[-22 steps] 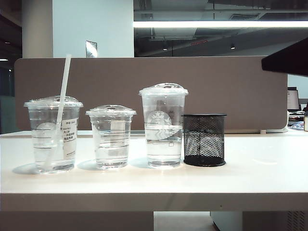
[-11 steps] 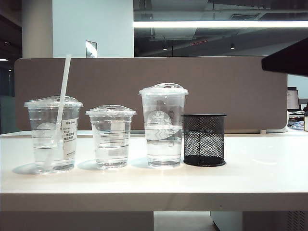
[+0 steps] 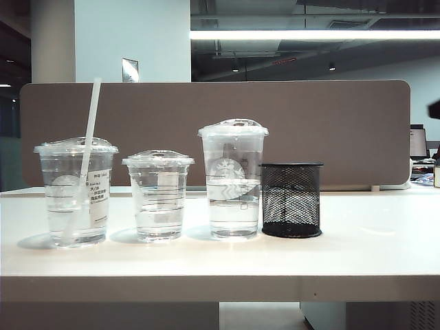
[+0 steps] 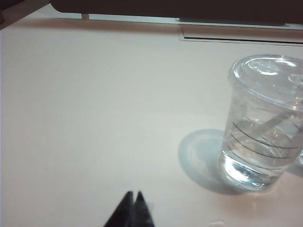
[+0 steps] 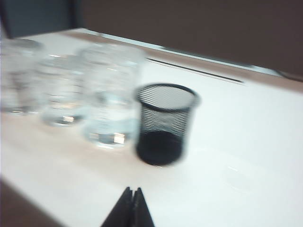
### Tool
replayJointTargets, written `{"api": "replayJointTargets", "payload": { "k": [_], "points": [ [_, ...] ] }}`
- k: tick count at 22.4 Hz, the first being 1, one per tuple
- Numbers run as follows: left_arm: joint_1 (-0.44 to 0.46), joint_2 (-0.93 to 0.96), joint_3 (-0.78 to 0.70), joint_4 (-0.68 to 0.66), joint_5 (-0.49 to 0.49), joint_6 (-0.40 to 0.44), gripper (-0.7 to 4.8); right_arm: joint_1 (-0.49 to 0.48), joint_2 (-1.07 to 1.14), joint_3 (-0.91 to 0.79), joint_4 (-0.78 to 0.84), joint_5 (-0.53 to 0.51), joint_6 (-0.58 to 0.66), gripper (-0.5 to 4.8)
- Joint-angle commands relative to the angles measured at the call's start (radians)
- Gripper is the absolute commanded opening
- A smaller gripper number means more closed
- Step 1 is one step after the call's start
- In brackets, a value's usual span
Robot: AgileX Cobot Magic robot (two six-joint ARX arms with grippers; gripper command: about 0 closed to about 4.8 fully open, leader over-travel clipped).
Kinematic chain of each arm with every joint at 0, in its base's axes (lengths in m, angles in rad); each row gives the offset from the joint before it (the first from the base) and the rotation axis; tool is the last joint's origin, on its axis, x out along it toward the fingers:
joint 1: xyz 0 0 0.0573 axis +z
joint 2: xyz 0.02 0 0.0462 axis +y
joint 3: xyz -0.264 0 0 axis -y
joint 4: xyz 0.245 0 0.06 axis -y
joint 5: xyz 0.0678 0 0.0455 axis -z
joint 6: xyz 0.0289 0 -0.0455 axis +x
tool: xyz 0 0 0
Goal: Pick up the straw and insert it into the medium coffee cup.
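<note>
— Straw first: where is it, and which way does its length run?

— It stands in the medium coffee cup, the cup farthest to the left in the row as the exterior view shows it. Its long axis is nearly upright, leaning a little: the lower end sits low in the cup toward the left, the upper end pokes out through the domed lid and points up and slightly right, well above the cup.

— And the pincers?

— Nearest to the wrist cameras, the left pincer hangs above bare counter with its tips pressed together, holding nothing; the medium coffee cup is off to one side. The right pincer is closed and empty too, above the counter edge.

— Farther back?

— A black mesh holder, then a tall cup and a short cup, blurred in the right wrist view. A brown partition rises behind.
</note>
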Motion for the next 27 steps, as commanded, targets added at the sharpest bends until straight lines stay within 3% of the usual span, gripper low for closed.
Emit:
{"api": "replayJointTargets", "payload": {
  "k": [1,3,5,11,27],
  "points": [
    [0.001,0.001,0.002,-0.01,0.004,0.004,-0.03,-0.181,-0.001,-0.008,-0.023,-0.054,0.071,-0.05],
    [0.001,0.001,0.002,-0.01,0.004,0.004,-0.03,-0.337,-0.001,-0.008,-0.059,-0.053,0.132,-0.05],
    [0.001,0.0,0.002,-0.01,0.004,0.004,-0.03,-0.37,-0.001,-0.008,-0.08,-0.045,0.131,-0.05],
    [0.001,0.0,0.002,-0.01,0.004,0.004,-0.03,-0.381,-0.001,-0.008,-0.116,0.063,0.137,-0.05],
    [0.0,0.0,0.002,-0.01,0.005,0.004,-0.03,-0.47,-0.001,-0.008,-0.115,0.058,0.137,-0.05]
  ]
}}
